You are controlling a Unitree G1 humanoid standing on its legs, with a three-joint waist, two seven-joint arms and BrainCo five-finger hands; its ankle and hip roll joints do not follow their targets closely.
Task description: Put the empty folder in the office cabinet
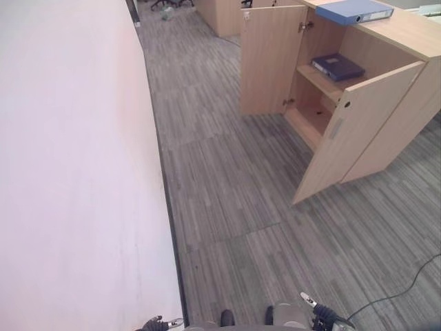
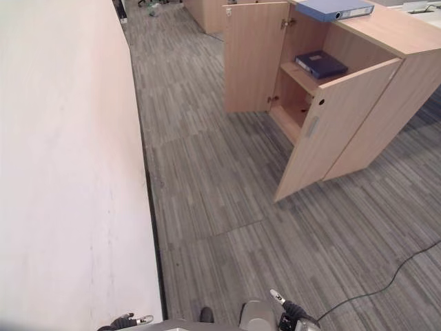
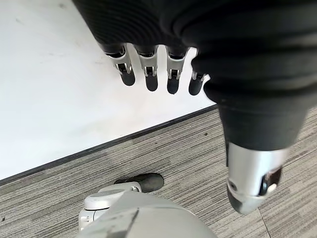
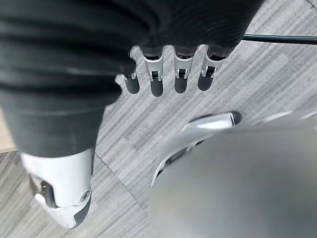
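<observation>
We see a flat dark-blue folder (image 1: 337, 67) on the wooden cabinet (image 1: 386, 131) shelf, doors open; left robot hand (image 3: 148, 69) and right robot hand (image 4: 168, 74) released, fingers straight, above striped grey carpet (image 1: 234, 186).

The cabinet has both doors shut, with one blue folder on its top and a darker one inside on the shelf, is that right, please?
Not quite: the cabinet's doors stand open, as the left eye view shows. One blue folder does lie on top, and a darker one on the shelf inside.

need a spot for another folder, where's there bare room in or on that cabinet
Free: the upper shelf right of the dark blue folder, the lower compartment as far as visible, and the cabinet top near the light blue folder. The open doors narrow the way in.
</observation>
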